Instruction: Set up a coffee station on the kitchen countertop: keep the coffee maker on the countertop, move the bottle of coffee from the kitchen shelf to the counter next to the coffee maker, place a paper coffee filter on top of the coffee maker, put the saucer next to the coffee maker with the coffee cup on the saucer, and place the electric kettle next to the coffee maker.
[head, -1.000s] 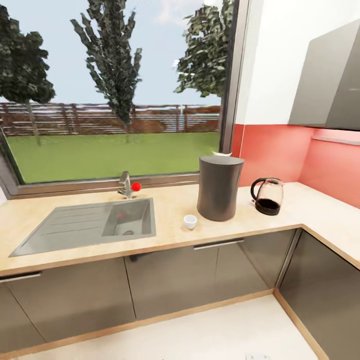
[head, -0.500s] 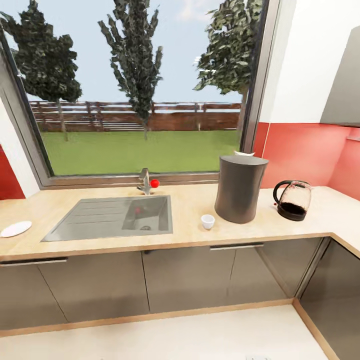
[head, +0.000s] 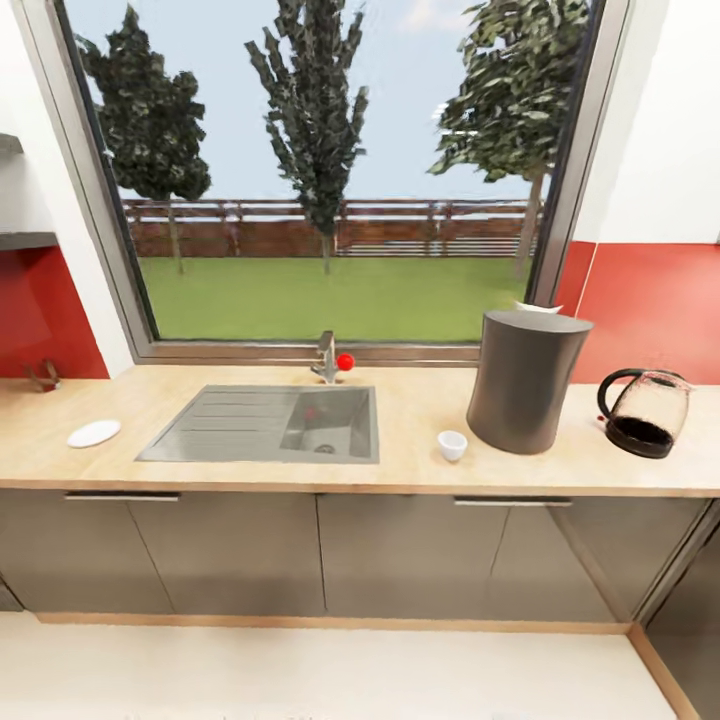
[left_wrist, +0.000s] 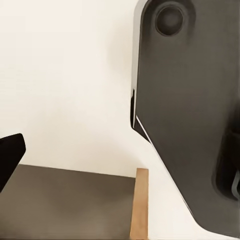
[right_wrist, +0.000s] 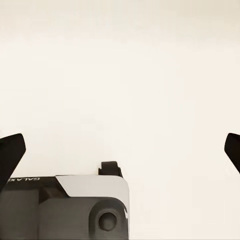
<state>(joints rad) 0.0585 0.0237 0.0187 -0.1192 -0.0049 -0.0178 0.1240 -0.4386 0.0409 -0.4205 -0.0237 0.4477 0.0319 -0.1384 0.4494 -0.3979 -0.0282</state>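
The tall dark grey coffee maker (head: 527, 382) stands on the pale countertop (head: 400, 475), right of the sink. A white paper coffee filter (head: 537, 307) peeks over its flat top at the back. The tiny white coffee cup (head: 452, 445) sits on the counter just left of the maker's base. The glass electric kettle (head: 645, 413) stands to the maker's right. Far along the counter to the left lies the white saucer (head: 94, 433), bare. The bottle of coffee is out of view. My right gripper (right_wrist: 120, 150) is open over pale floor. My left gripper (left_wrist: 120, 160) is open, beside the robot's dark body.
A steel sink (head: 270, 425) with a faucet (head: 327, 357) and red knob is set into the counter under a big window. A small dark object (head: 42, 376) stands at the far left by the red wall. Grey cabinet fronts (head: 300, 550) run below, with pale floor before them.
The head view has swung left, so the maker, cup and kettle now sit further right in the picture, and the saucer has come fully into view. Nothing on the counter has moved.
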